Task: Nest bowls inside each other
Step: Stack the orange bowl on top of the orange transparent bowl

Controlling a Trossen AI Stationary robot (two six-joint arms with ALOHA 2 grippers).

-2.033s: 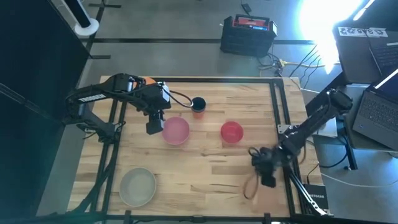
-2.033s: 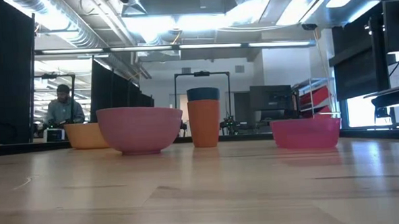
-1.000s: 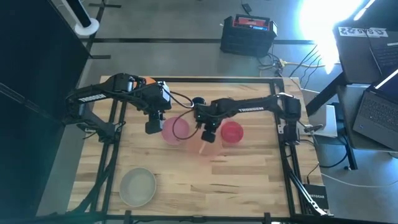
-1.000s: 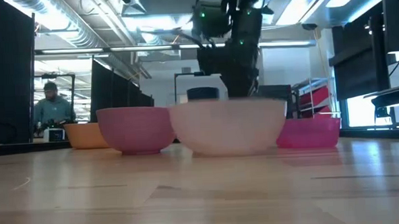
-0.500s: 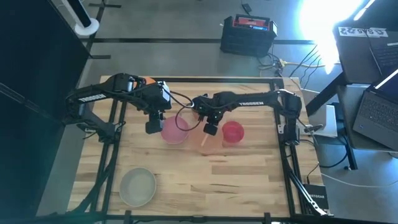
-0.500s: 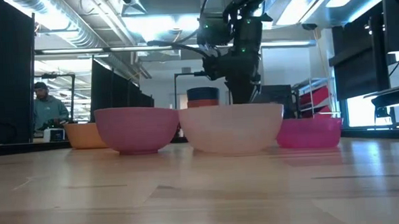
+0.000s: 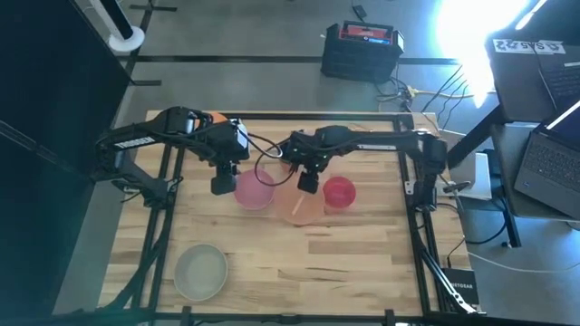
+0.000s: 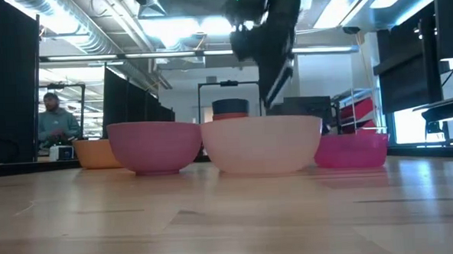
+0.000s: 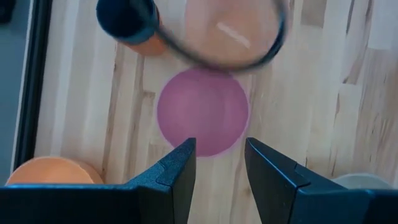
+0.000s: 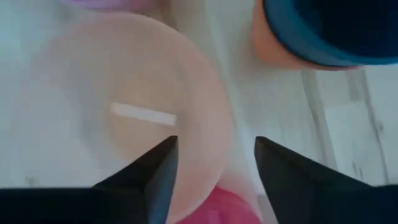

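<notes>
The translucent peach bowl (image 7: 297, 206) stands on its base on the table, between the pale pink bowl (image 7: 255, 191) and the red bowl (image 7: 339, 192). My right gripper (image 7: 307, 186) hangs open just above the peach bowl's far rim (image 10: 211, 155), one finger to each side, touching nothing. My left gripper (image 7: 224, 187) waits open above the table, left of the pink bowl (image 9: 202, 112). The orange bowl (image 8: 96, 153) sits at the far left, partly hidden under the left arm. The whitish-grey bowl (image 7: 200, 272) sits near the front left.
A dark blue cup stacked on an orange cup (image 8: 230, 111) stands just behind the peach bowl, close to my right gripper. Black rails (image 7: 410, 181) run along the table's sides. Bare wood lies at the front right. A person shows in the room far behind.
My right gripper has opened and let go of the peach bowl, then risen and drawn a little toward the far edge. The bowl stays standing on the table between the pink and red bowls.
</notes>
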